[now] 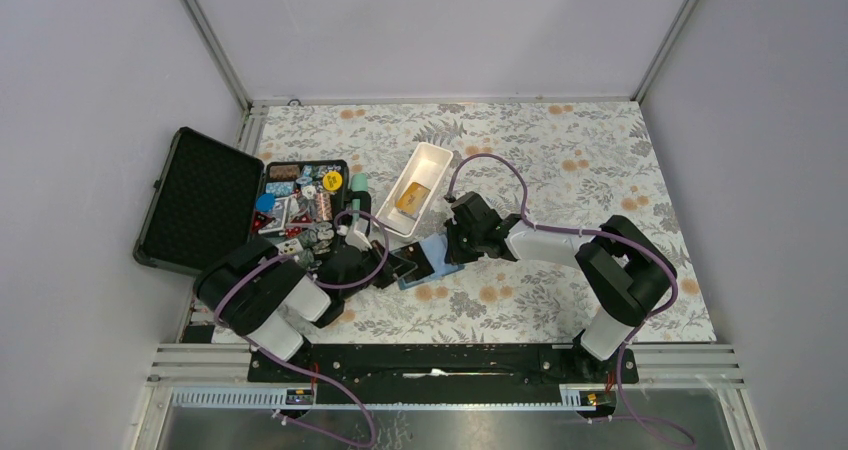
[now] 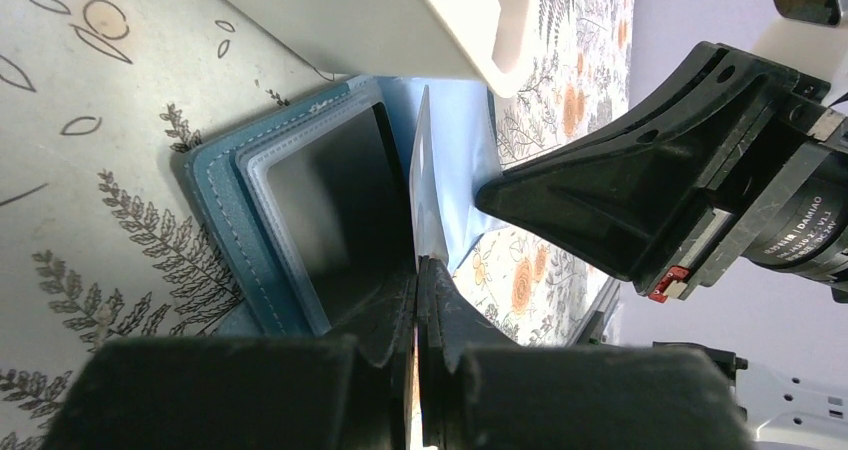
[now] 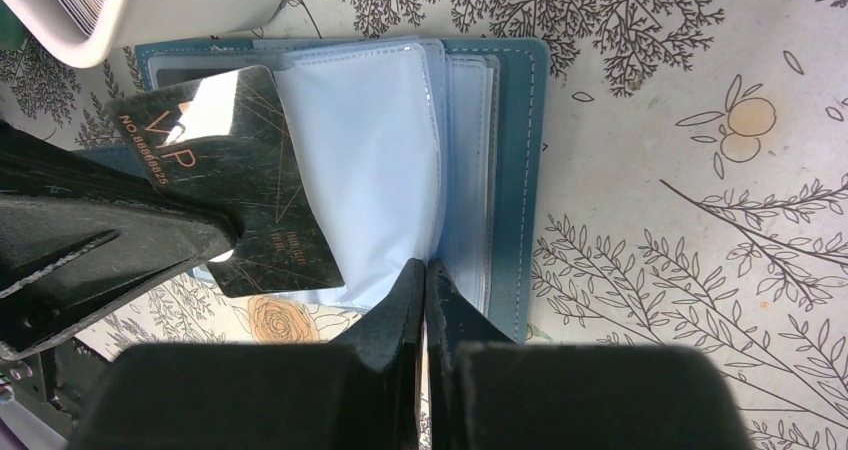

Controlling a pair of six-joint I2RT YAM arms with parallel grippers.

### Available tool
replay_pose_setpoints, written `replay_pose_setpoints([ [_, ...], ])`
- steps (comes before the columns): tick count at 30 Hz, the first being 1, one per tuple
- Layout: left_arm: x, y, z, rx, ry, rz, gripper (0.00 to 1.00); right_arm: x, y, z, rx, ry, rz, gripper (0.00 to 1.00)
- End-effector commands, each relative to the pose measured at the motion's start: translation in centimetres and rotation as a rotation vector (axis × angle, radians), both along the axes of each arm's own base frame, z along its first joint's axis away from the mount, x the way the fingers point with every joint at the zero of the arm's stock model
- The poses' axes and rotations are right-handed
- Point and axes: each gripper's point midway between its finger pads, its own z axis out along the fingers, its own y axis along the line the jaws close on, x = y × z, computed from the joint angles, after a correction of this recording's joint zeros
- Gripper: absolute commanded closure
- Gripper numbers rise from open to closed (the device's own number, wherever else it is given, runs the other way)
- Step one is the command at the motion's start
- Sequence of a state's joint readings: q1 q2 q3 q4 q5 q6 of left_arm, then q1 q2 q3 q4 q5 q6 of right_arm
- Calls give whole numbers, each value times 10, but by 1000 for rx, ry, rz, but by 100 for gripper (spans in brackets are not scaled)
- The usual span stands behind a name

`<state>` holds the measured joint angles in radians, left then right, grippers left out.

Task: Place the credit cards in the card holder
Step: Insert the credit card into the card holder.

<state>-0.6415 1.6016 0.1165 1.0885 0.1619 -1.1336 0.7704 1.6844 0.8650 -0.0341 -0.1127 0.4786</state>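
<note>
as left tool pinches dark card, arms converge.

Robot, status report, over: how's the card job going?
Left gripper shut on dark card. Right gripper pinching card holder page. Gold card in tray. Nothing blocking.

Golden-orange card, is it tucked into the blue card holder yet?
No, the golden-orange card lies inside the white tray, apart from the card holder.
</note>
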Motion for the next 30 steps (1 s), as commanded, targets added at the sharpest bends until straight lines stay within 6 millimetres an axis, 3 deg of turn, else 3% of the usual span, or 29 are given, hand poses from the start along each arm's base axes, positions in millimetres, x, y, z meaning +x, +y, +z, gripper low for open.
replay_pose_setpoints([
  [1,3,15,-15,129,-16,27,100,-13,-4,-10,-52,45,19,100],
  [16,4,6,-15,110,-13,17,100,-14,-1,-10,-51,46,24,100],
  [30,-8,-4,-16,43,17,7,100,-14,0,-11,-58,48,31,100],
])
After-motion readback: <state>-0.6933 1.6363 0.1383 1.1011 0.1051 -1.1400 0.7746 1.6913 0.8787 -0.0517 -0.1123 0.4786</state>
